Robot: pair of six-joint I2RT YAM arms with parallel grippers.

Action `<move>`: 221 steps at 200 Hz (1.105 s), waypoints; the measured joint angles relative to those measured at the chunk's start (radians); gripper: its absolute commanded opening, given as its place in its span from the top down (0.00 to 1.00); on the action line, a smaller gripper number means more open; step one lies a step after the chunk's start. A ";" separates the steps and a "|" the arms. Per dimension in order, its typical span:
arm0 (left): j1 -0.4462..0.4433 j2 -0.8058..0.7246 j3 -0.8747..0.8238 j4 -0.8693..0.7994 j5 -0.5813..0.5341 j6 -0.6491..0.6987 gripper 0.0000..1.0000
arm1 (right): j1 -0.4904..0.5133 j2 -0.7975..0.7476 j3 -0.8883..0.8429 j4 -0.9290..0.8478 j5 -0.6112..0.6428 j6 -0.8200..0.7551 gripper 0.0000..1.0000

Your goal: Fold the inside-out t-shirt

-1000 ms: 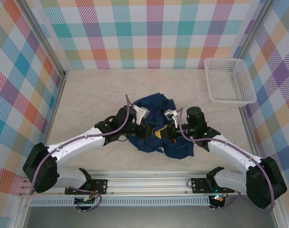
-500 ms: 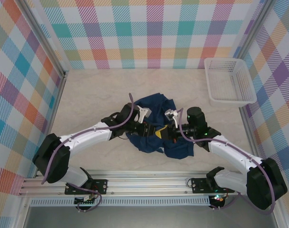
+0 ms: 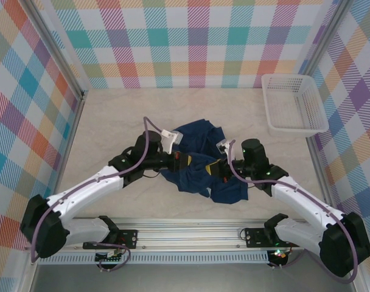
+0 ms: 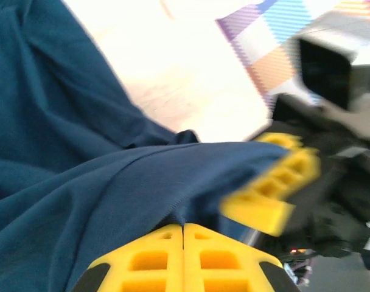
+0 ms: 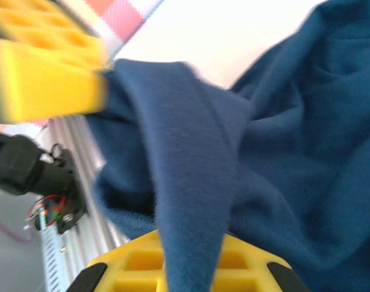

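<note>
From above, the inside-out t-shirt [image 3: 200,159] lies crumpled in the middle of the table [image 3: 112,121] between the 2 arms, with a white basket [image 3: 293,103] well apart at the far right. The wrist views add the grips: the left gripper [image 4: 184,234] presses its yellow fingers together on a navy fold, and the right gripper [image 5: 188,249] is clamped on a band of the same cloth.

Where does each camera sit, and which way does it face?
Top external: above and behind the bases, looking down on the table; both arms meet at the t-shirt.
Left wrist: on the left arm, facing the right arm; left pincer shut on the t-shirt.
Right wrist: on the right arm, facing left; right pincer shut on the t-shirt.
Shared: each wrist view catches the other's yellow fingers.
</note>
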 measured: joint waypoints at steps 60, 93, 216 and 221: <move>0.001 -0.070 -0.028 0.064 0.071 -0.036 1.00 | 0.056 0.062 0.082 -0.089 0.246 -0.035 0.57; 0.006 -0.077 -0.045 0.107 0.061 -0.111 1.00 | 0.106 -0.005 0.099 -0.172 0.395 -0.068 0.53; 0.014 -0.094 -0.073 0.147 0.035 -0.188 1.00 | 0.161 0.038 0.060 0.100 0.061 -0.006 0.75; 0.014 -0.098 -0.075 0.147 0.035 -0.188 1.00 | 0.161 0.045 0.060 0.110 0.055 -0.003 0.78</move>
